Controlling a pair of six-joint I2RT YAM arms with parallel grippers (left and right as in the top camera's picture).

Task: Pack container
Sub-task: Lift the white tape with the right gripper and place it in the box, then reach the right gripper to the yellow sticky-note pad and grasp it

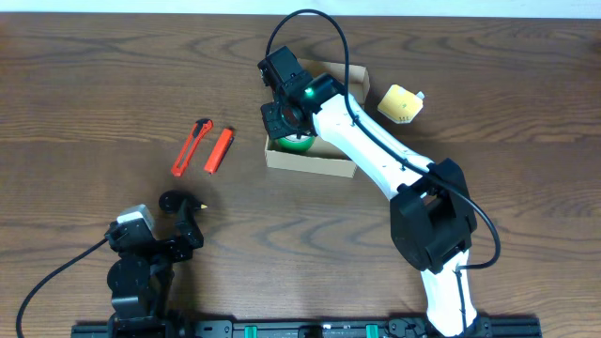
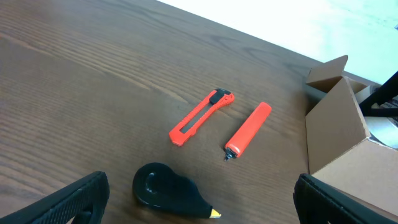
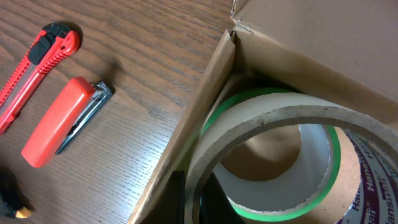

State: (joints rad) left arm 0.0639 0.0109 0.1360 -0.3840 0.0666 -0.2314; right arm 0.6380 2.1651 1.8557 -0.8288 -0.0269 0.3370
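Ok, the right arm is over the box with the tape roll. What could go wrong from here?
1. The tape roll hangs tilted above another roll in the box, its rim seemingly pinched by the right gripper. Released like this, it may stay propped up and keep the box from closing.
2. The gripper is still up near a wall of the box; going lower could snag it and drag the box.
3. The rolls will fill much of the box, so the knife may fit poorly.

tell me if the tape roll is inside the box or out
One is inside: the right wrist view shows a green-edged roll lying in the container, and another held above it by the right gripper.
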